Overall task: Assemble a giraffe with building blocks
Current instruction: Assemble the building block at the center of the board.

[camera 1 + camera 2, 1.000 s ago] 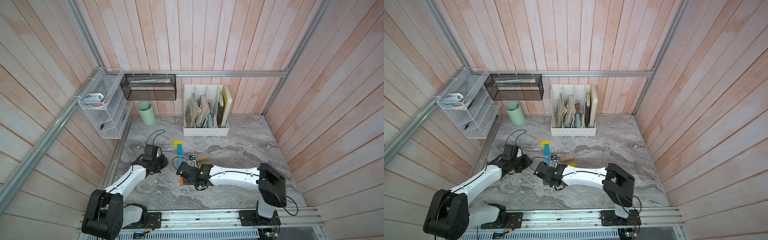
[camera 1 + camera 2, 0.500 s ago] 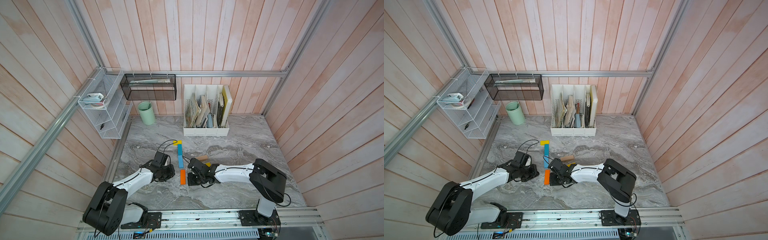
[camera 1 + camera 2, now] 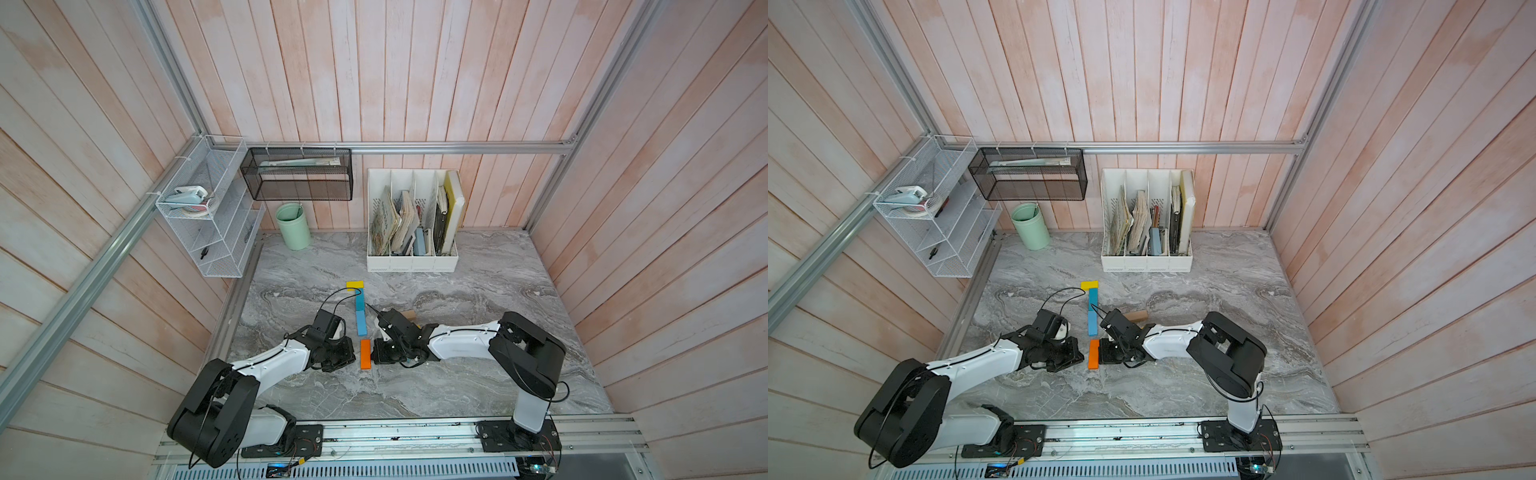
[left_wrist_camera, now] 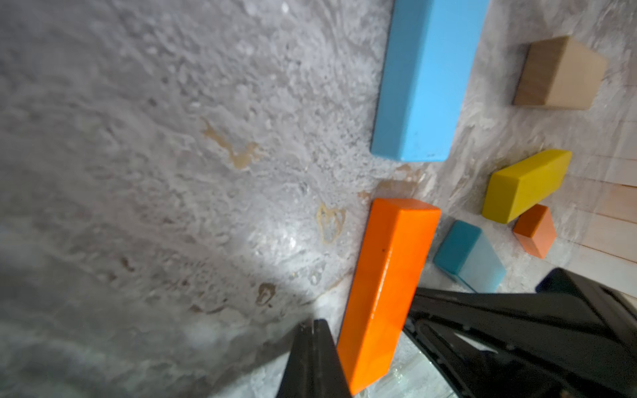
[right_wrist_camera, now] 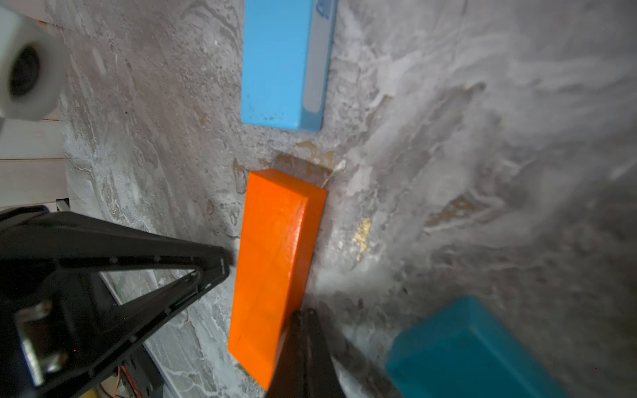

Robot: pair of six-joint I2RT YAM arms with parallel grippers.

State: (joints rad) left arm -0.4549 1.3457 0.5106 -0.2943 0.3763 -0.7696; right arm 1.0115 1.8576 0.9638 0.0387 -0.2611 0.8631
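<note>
Orange bar [image 3: 365, 353] lies flat on the marble surface [image 3: 457, 374], flanked by the left gripper [image 3: 350, 358] and the right gripper [image 3: 376, 353]. Each has its jaws pressed together and empty (serving as pushers, I judge). The bar's long axis runs from the rail toward the back wall, and its far end points at the blue bar [image 3: 361, 323] across a gap. Doing this well means light, even pressure from both sides, then sliding the bar forward until the ends meet, without twisting it.

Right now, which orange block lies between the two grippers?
The orange bar in line with the blue bar, flanked by the shut left gripper and right gripper. The other orange block lies off beside a yellow block.
</note>
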